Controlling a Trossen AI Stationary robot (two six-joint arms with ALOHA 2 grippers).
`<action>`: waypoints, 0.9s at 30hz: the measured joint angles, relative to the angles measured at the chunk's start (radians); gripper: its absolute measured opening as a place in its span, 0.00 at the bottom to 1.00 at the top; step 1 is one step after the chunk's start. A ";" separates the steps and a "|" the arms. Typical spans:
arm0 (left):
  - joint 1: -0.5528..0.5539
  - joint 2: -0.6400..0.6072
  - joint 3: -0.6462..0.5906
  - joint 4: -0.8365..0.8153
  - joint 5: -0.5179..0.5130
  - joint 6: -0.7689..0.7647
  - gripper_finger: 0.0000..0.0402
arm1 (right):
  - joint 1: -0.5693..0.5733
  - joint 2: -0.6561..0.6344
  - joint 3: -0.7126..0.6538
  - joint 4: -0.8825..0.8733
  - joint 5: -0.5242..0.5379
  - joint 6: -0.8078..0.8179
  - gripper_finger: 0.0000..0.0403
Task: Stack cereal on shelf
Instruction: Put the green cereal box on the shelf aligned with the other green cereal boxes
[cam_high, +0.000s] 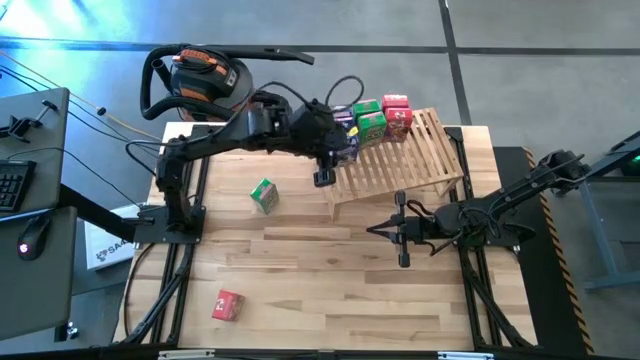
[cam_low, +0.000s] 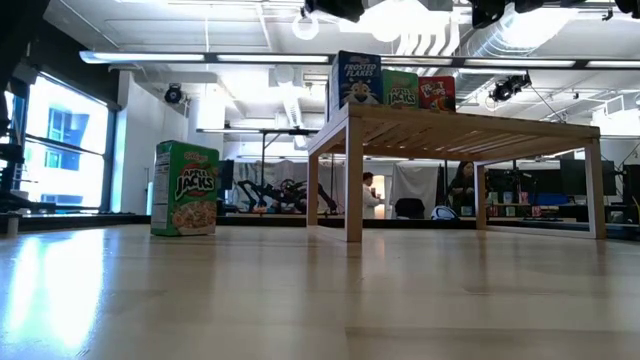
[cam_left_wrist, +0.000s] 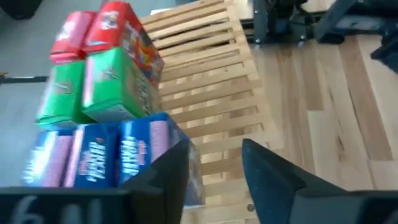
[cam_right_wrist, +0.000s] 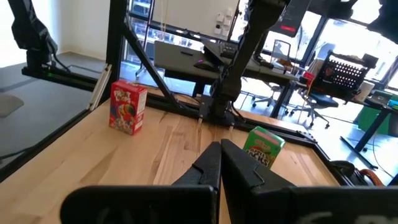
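**Left gripper at the rack's stacked boxes, two boxes loose on the table**

Left gripper (cam_left_wrist: 214, 171) hangs over the near-left end of the wooden shelf (cam_high: 420, 160), its fingers spread apart with nothing between them; one finger (cam_left_wrist: 166, 177) is right beside a blue box (cam_left_wrist: 140, 152), though whether it touches is hard to tell. On the shelf the cereal boxes stand in rows: three blue boxes closest to the gripper, two green boxes (cam_left_wrist: 93, 93) behind them, two red boxes (cam_left_wrist: 102, 31) farthest. In the overhead view these boxes crowd the shelf's far-left corner.

One green box (cam_high: 264, 195) stands on the table (cam_high: 300, 290), left of the shelf and apart from it. One red box (cam_high: 228, 305) lies near the table's front-left corner, well away from everything else.

Right gripper (cam_high: 374, 231) is held well above the table in front of the shelf, its fingers pressed together and empty.
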 joint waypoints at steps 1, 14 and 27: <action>-0.003 -0.006 -0.031 0.018 0.000 -0.003 0.31 | 0.000 0.000 0.000 -0.002 0.000 0.002 0.00; -0.034 -0.424 -0.974 0.909 -0.005 -0.134 0.12 | 0.000 0.000 0.000 -0.010 -0.003 0.007 0.00; -0.077 -0.732 -1.520 1.301 -0.151 -0.211 0.12 | -0.001 0.000 0.000 0.005 -0.002 0.007 0.00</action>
